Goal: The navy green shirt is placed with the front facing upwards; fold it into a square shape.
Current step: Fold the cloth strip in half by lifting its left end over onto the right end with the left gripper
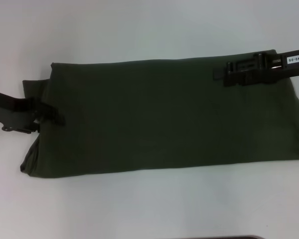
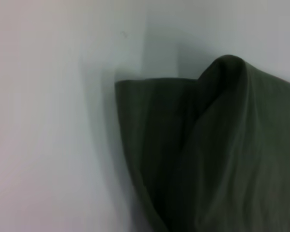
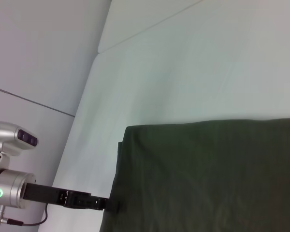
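Note:
The navy green shirt (image 1: 164, 114) lies on the white table as a long dark olive band, plain side up, with no lettering showing. My left gripper (image 1: 46, 115) is at the band's left end, part open at the cloth edge. In the left wrist view that edge of the shirt (image 2: 222, 154) rises in a small peak off the table. The right wrist view shows the left gripper (image 3: 111, 204) at the left edge of the shirt (image 3: 208, 179). My right gripper (image 1: 224, 74) rests over the far edge of the band, toward its right end.
The white table (image 1: 139, 30) stretches beyond the shirt on the far side and in front of it. The shirt's right end reaches the edge of the head view. A seam in the table surface (image 3: 150, 29) runs beyond the shirt.

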Available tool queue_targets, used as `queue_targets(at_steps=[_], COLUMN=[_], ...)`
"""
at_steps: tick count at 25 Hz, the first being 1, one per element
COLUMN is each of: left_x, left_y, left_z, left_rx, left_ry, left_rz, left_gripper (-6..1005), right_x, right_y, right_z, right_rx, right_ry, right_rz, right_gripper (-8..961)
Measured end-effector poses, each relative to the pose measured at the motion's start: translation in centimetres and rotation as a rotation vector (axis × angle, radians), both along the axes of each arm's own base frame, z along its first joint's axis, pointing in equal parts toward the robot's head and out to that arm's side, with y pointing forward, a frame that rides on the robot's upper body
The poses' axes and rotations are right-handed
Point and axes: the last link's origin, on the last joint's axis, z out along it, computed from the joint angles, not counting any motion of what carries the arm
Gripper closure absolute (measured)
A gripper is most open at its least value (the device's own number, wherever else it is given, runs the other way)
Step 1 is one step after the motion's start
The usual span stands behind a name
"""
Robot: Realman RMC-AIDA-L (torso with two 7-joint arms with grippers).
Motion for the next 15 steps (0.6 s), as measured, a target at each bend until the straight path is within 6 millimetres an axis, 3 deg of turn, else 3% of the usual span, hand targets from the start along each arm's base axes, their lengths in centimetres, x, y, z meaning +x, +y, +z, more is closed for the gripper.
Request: queue_targets(at_steps=[7, 12, 15], left_x=[0.69, 0.86, 0.86], left_y=[0.35, 0.42, 0.41], left_z=[-0.09, 0.11, 0.18], left_rx=[-0.015, -0.02, -0.024], left_ry=[-0.001, -0.003, -0.001], left_rz=[-0.048, -0.063, -0.07], left_gripper=[457, 669, 893], right_x=[-0.02, -0.05, -0.05], right_y=[0.01, 0.04, 0.06], right_z=[0.0, 0.0, 0.01], right_rx=[0.0, 0.0, 0.0], right_ry=[0.0, 0.0, 0.0], right_rz=[-0.002, -0.001, -0.003], right_gripper=[280, 279, 280])
